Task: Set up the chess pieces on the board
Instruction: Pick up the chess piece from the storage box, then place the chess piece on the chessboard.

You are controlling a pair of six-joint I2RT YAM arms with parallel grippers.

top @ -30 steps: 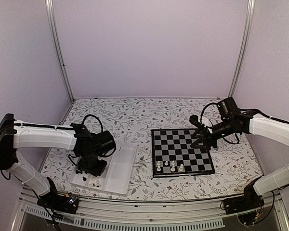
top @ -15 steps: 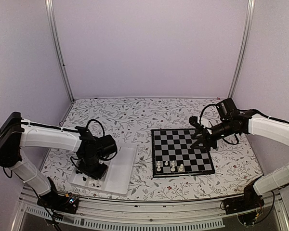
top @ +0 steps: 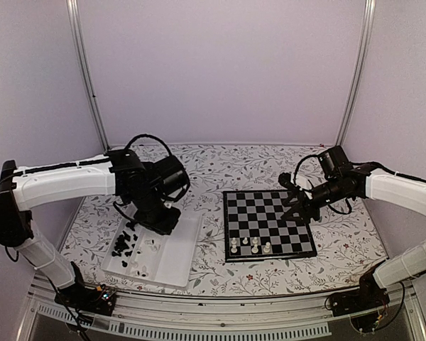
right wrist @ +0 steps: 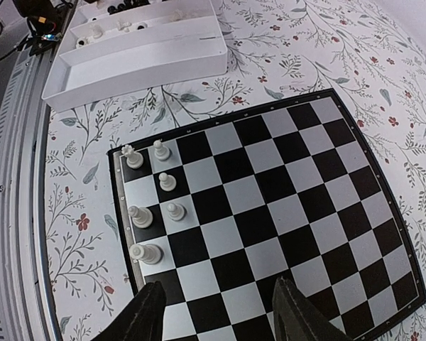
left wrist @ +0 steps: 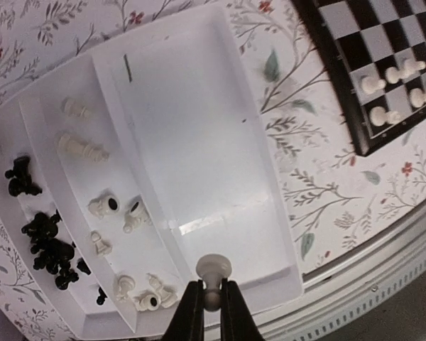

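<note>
My left gripper (left wrist: 211,302) is shut on a cream-white pawn (left wrist: 213,272) and holds it above the white tray (left wrist: 199,128). From above, the left gripper (top: 160,222) hangs over the tray's far end. The board (top: 273,213) lies to the right, with several white chess pieces (top: 255,246) along its near-left edge. These white pieces (right wrist: 139,215) also show in the right wrist view. My right gripper (right wrist: 216,312) is open and empty over the board (right wrist: 270,185), at the board's far right side (top: 299,207) from above.
The tray (top: 177,259) holds black pieces (left wrist: 46,241) in its outer slot, also seen from above (top: 124,241), and loose white pieces (left wrist: 92,149) in the neighbouring slot. Its widest compartment is bare. The table's metal front rail (top: 220,320) runs close in front of the tray.
My left gripper has closed on the pawn, risen out of the tray's near end and moved up and to the right. The right arm has barely moved.
</note>
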